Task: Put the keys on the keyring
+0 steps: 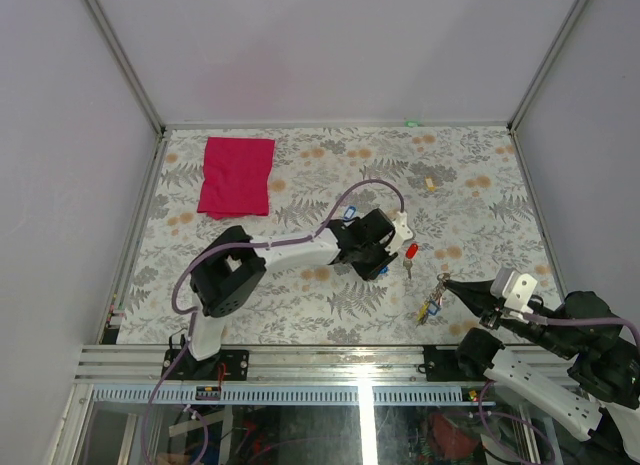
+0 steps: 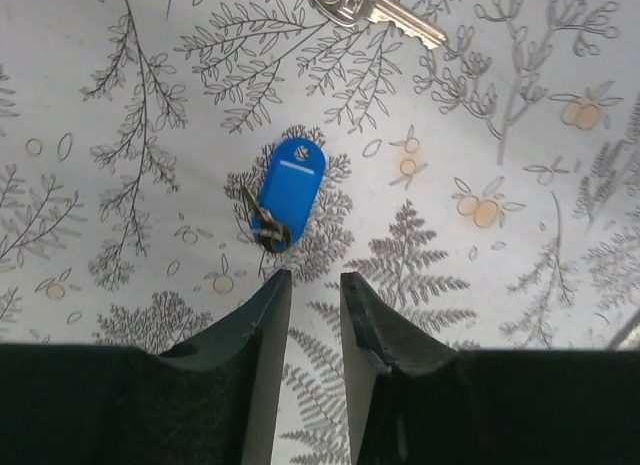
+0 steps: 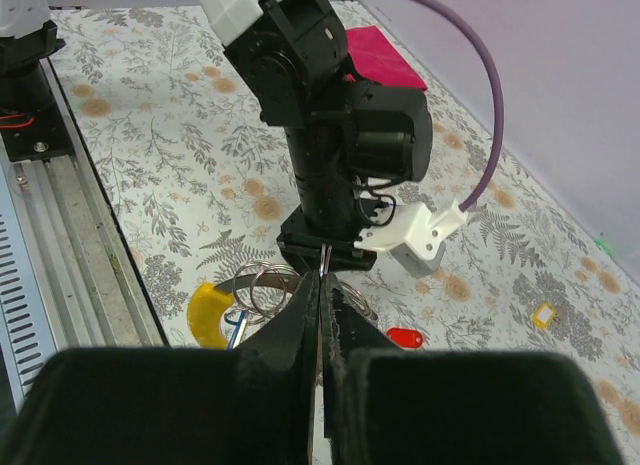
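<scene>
The left arm [image 1: 270, 250] reaches from its base across the middle of the desk [image 1: 480, 165], its wrist bent down so that the left gripper [image 2: 312, 277] points at the surface. Its fingers stand a narrow gap apart with only the flowered desk cover between them. Just ahead of the fingertips lies the blue-tagged key [image 2: 293, 190], flat on the desk and untouched, with a small dark ring at the tag's near end.

The right arm [image 1: 545, 375] comes in high from the near right corner. The right gripper [image 3: 320, 285] is pressed together, its tips well above and to the right of the left gripper. A thin line shows at the tips, pinched between them. From the tips hangs the keyring [image 3: 262, 285], its coils beside a yellow tag [image 3: 208, 315]. A red tag [image 3: 405, 337] lies just to the right.

A silver key [image 2: 375, 10] lies beyond the blue tag, its head cut off by the wrist view's top edge. A red cloth [image 1: 237, 175] lies at the far left and a small tan block [image 1: 431, 182] far right of it, both well apart from the grippers. In the right wrist view the left arm hides much of the desk behind it.
</scene>
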{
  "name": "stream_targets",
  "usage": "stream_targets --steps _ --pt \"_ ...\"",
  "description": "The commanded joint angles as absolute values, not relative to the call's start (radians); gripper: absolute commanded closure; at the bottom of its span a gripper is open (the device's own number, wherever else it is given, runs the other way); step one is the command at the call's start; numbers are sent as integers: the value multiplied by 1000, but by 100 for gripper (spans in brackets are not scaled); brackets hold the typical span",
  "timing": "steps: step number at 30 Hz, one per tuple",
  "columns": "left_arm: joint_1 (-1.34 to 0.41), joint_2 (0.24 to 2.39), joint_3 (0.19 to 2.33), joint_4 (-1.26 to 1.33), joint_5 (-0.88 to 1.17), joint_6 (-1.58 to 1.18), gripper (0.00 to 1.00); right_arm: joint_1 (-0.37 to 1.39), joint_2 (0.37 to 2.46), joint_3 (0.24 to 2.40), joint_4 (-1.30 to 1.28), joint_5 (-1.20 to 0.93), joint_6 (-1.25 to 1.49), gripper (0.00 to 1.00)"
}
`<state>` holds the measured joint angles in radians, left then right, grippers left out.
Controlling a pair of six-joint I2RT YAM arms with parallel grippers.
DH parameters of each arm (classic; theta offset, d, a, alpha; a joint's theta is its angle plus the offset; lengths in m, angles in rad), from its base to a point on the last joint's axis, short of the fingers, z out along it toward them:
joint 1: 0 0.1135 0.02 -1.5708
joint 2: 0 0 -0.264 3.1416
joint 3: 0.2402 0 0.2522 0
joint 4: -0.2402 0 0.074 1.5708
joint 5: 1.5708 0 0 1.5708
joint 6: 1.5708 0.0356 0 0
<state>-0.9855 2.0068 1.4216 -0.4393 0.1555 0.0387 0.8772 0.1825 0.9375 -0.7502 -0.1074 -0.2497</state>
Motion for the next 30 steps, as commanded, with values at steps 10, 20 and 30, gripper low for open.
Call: stream_targets --steps 10,20,30 --pt "-904 1749 1145 -110 320 80 48 883 166 933 -666 -140 -238 99" --pt "-818 1855 1221 -116 480 105 45 882 181 933 -666 -151 -227 99" --pt "-1003 1825 1223 -92 -262 -433 40 882 166 912 -656 -122 -209 99"
